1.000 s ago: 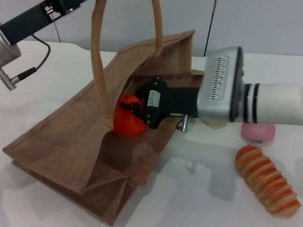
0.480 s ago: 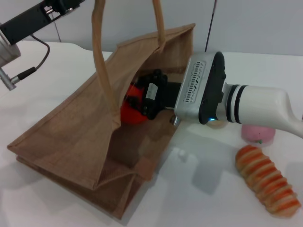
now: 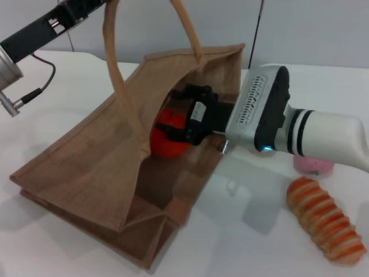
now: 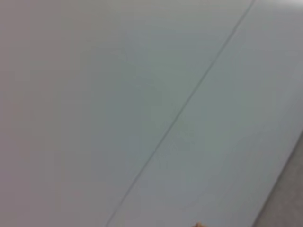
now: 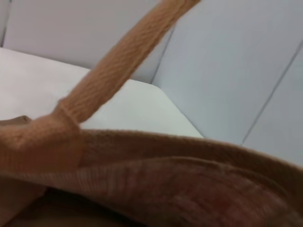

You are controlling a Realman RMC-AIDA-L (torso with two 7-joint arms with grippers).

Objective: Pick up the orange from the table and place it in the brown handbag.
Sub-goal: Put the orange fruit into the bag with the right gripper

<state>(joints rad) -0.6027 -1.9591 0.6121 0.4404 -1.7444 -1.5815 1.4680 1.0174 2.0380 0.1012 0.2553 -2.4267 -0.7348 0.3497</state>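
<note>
The brown handbag [image 3: 86, 156] lies tilted on the white table [image 3: 248, 242] with its mouth open toward my right arm. Its handle [image 3: 118, 75] rises taut to the top edge, where my left gripper [image 3: 86, 7] sits mostly out of view. My right gripper [image 3: 177, 130] reaches into the bag's mouth. It is opening to let go of the orange [image 3: 164, 143], just inside the opening above the lower wall. The right wrist view shows the handle strap [image 5: 118, 61] and the bag's rim [image 5: 189, 161]. The left wrist view shows only a wall.
A pink round item [image 3: 314, 165] and a long orange-and-cream striped bread-like piece [image 3: 326, 225] lie on the table to the right of the bag. A cable and plug [image 3: 26, 98] hang at the far left.
My right gripper, letting go of the orange, has turned at the wrist and shifted slightly right inside the bag's mouth. The handle has tilted a little to the left.
</note>
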